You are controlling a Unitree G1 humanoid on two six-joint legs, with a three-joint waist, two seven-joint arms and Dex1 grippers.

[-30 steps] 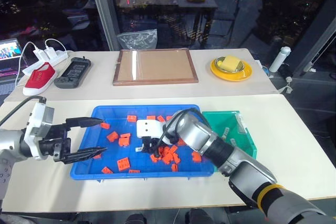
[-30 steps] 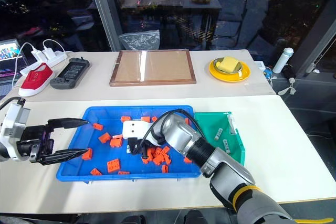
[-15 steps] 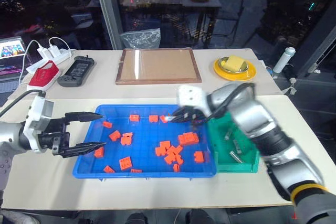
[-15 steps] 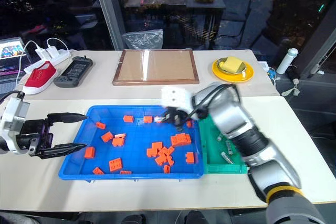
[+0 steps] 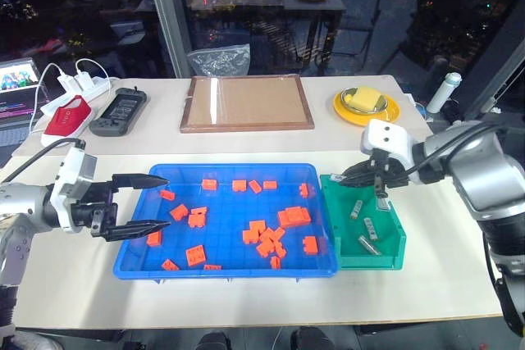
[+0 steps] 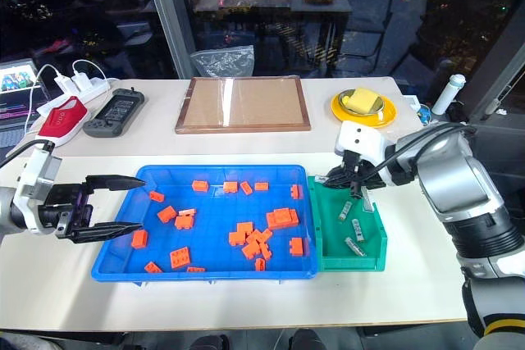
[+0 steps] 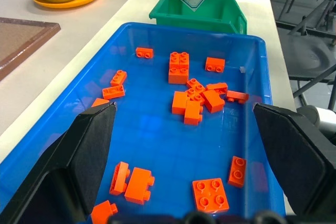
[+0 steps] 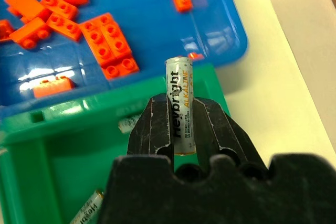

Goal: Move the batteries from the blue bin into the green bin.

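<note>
Battery point(image 8: 179, 103) clamped in right pincer point(image 8: 181, 124) | over green bin point(image 5: 394, 245) | left pincer point(image 5: 156, 202) apart

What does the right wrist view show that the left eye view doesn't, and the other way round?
Right wrist view alone: the printed label on the battery clamped between the right gripper's fingers.

Left eye view alone: the left gripper, open at the blue bin's left end, plus the wooden framed board, yellow plate and red shoe.

Shared: blue bin, orange bricks, green bin, and the right gripper above it.
</note>
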